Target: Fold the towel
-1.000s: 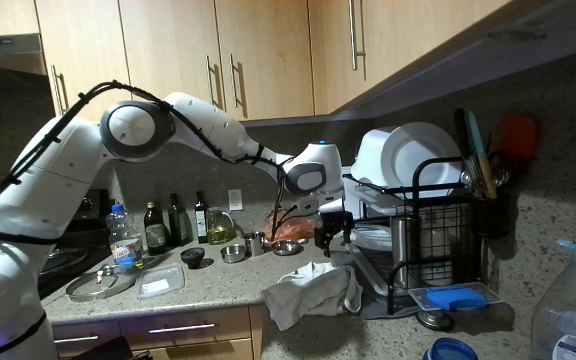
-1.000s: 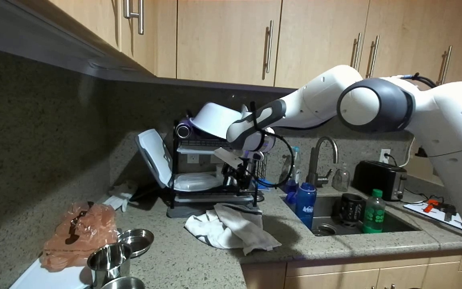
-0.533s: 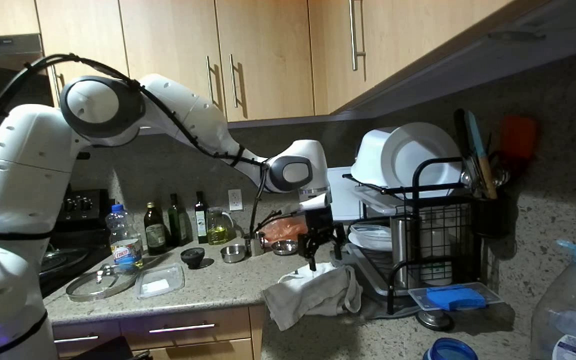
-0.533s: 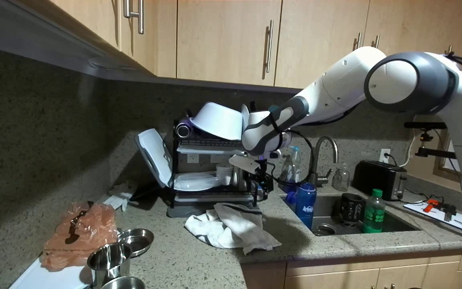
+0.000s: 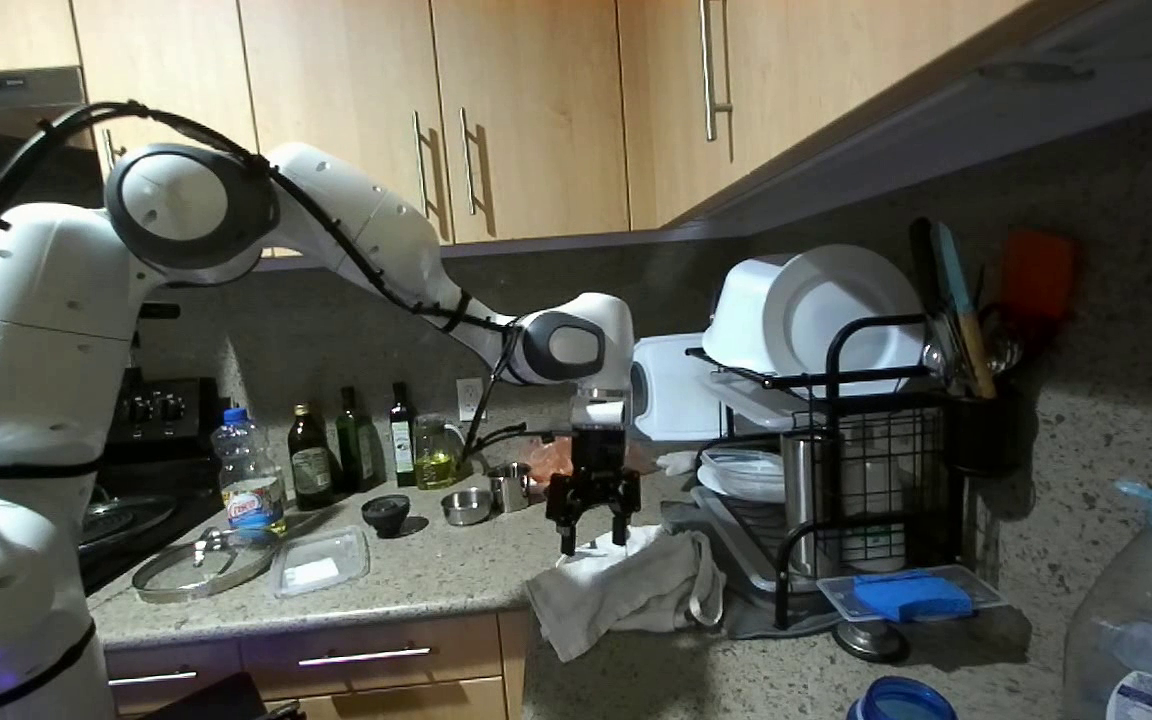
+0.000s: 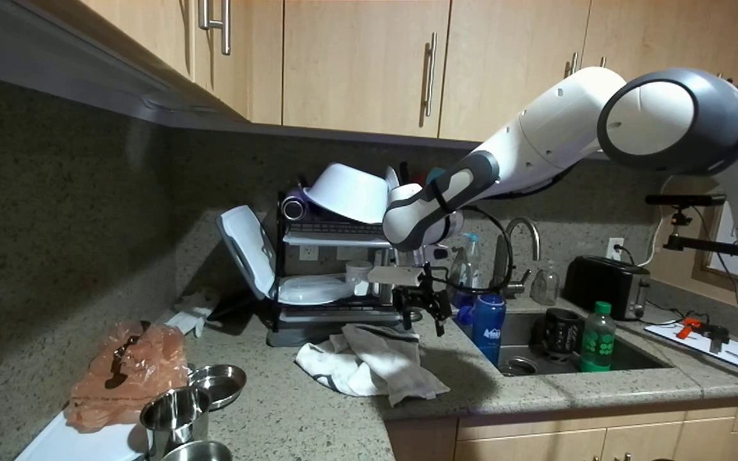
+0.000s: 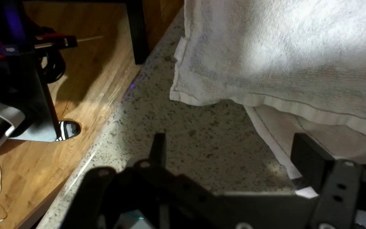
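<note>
Gripper [image 5: 594,545] has swung away from the dish rack [image 5: 833,385] and turned over the last second, while the towel [image 6: 378,365] hasn't budged. Towel's lying rumpled on the counter [image 7: 202,133] right beside that rack, a greyish flap laid over a white part, so I'd say no proper fold yet. Fingers [image 7: 310,159] are spread apart with nothing between them, pointing down and hanging just above, not touching as far as I can tell. Wrist view has one over counter and the other by the edge of a lower layer, probably because a loose edge is the easiest bit to pinch. Rack stands close by, loaded with a white tub [image 6: 348,194], so dragging the towel that way looks cramped imo. Steel cup [image 6: 197,429] and orange bag [image 6: 129,378] sit well apart from it all, likely parked there so nothing gets snagged mid-fold
</note>
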Available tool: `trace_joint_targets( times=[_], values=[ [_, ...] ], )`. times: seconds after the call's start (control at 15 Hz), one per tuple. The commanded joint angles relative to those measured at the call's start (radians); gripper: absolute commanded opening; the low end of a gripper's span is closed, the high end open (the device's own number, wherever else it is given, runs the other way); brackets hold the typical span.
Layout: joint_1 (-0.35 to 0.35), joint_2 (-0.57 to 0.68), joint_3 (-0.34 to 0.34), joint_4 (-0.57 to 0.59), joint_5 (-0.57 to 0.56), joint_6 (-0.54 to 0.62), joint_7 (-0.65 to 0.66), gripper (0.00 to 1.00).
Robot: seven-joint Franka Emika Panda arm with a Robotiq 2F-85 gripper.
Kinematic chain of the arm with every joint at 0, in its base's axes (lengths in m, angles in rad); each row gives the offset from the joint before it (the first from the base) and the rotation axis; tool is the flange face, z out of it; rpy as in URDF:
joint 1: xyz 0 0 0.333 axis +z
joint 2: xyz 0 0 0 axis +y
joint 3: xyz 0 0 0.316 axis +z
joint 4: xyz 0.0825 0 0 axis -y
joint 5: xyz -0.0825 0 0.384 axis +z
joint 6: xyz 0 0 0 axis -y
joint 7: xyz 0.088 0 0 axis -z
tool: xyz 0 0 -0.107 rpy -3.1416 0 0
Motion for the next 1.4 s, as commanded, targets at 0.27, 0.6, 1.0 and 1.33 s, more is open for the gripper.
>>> trace_joint_targets(
  times=[0.27, 0.6, 1.0, 1.33],
  values=[
    [-0.016, 0.032, 0.02, 0.024, 0.016, 0.012, 0.007, 1.0],
    [-0.007, 0.031, 0.023, -0.032, 0.007, 0.02, 0.025, 1.0],
    [-0.002, 0.006, 0.018, -0.133, 0.0, 0.036, 0.05, 1.0],
    [-0.008, 0.028, 0.019, -0.184, 0.019, 0.195, 0.056, 1.0]
  ],
)
